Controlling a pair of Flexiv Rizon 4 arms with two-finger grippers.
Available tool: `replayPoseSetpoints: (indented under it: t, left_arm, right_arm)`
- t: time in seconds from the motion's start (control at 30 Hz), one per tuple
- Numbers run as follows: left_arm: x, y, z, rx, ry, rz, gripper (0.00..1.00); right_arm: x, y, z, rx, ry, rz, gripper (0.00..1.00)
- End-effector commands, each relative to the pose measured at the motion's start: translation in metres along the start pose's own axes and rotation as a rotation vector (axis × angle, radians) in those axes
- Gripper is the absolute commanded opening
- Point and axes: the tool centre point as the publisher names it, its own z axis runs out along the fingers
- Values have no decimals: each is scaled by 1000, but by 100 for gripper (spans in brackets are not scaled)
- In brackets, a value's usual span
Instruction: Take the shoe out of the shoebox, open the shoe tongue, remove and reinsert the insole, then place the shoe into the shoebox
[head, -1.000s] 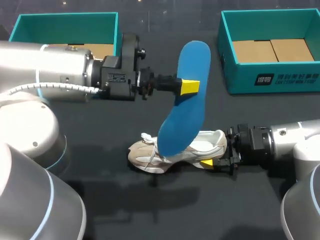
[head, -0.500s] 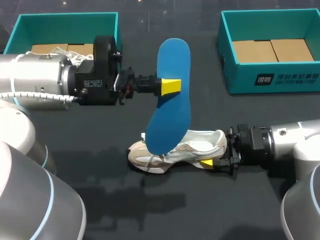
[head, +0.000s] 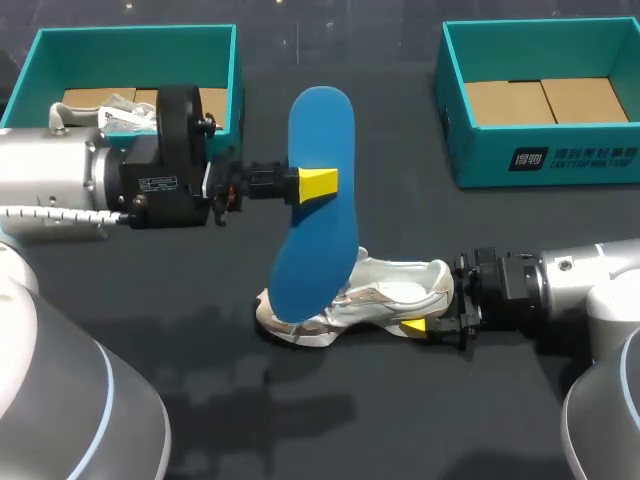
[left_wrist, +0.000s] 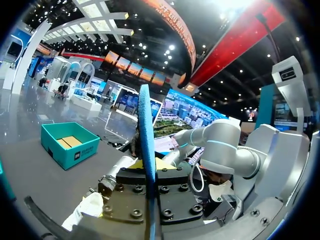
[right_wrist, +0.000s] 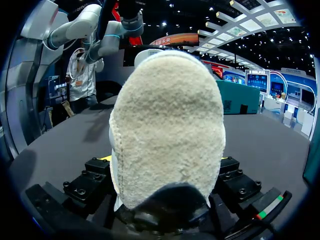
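I'm working in a big exhibition hall: curved white ceiling trusses (left_wrist: 92, 30) dotted with spotlights, a long red overhead banner (left_wrist: 235, 45), and bright display screens (left_wrist: 135, 72) beyond my dark desk (head: 420, 400).

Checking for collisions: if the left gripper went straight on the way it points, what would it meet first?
Beyond the blue insole the left gripper holds, probably nothing: its wrist view shows the right shoebox to one side, the right arm to the other; depth unclear.
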Motion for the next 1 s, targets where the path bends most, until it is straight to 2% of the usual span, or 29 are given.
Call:
replayPoseSetpoints:
  t: [0.03,0.67,0.73,0.77,0.8,1.0]
  left_arm:
    - [-2,-3,1,-7,1,-1,0]
    - [3,3,-2,-8,47,-10,0]
    - [3,3,-2,-8,47,-10,0]
    - [3,3,-2,-8,47,-10,0]
    - [3,3,-2,-8,47,-10,0]
    - [3,3,-2,-8,47,-10,0]
  right_arm:
    - [2,0,0,1,-2,-1,0]
    - [2,0,0,1,-2,-1,0]
    - [1,1,-1,25,3,4,1]
    - [1,1,-2,38,-2,10,25]
    - [0,1,-3,44,-5,12,98]
    - [2,3,-13,143,-6,52,100]
